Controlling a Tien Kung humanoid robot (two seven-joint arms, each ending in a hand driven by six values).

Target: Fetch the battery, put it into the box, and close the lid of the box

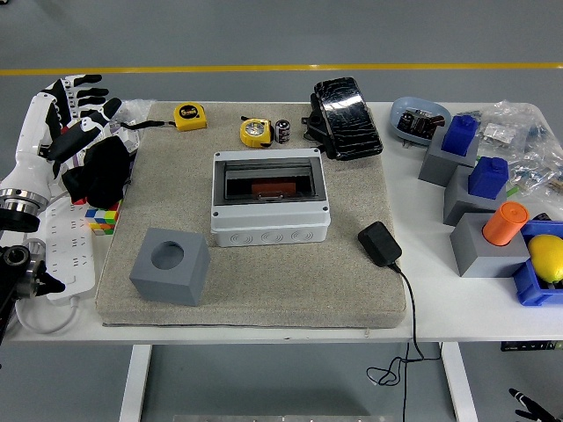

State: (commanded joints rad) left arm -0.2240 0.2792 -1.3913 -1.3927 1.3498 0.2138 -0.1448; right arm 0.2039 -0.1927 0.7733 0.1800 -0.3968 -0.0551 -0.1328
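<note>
White-shelled left hand with black finger joints, silver wrist ring, black forearm

Workshop or lab hall: grey floor, yellow line.
</note>
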